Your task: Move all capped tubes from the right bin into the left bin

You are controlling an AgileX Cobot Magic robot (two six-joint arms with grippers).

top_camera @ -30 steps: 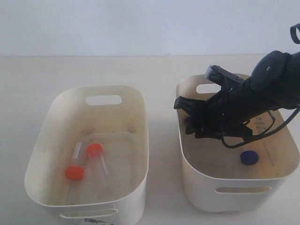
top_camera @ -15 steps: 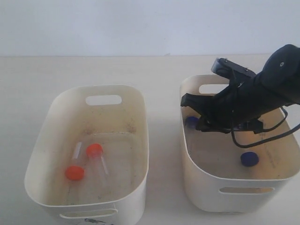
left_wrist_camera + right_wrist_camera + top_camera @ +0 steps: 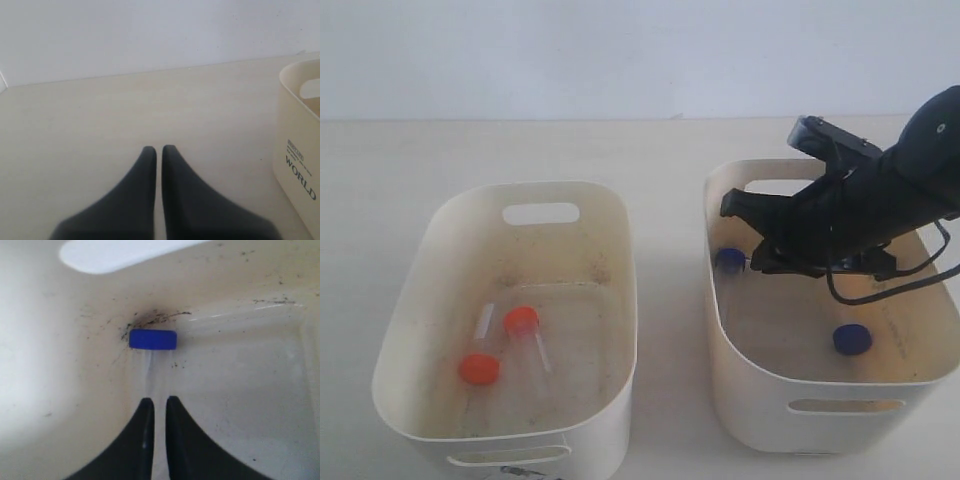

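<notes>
Pale surface (image 3: 660,150), white wall behind. L bin (image 3: 623,300) holds two orange tubes (image 3: 521,320). R bin (image 3: 714,310) holds two blue tubes: one (image 3: 852,338) mid-floor, the other (image 3: 152,339) against a side wall. R hand (image 3: 159,401) is just beside it, clenched to a slit, w/ the clear end at its tips; can't tell if nipped. L hand (image 3: 158,149) is clenched over bare surface.

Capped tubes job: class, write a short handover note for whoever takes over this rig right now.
Left gripper: shut, empty, over the table.
Right gripper: shut, empty, inside the right bin, aimed at a blue-capped tube by its wall.
Done: two orange-capped tubes lie in the left bin.
Left to do: that tube and the other blue-capped tube, on the right bin's floor, must cross over.
</notes>
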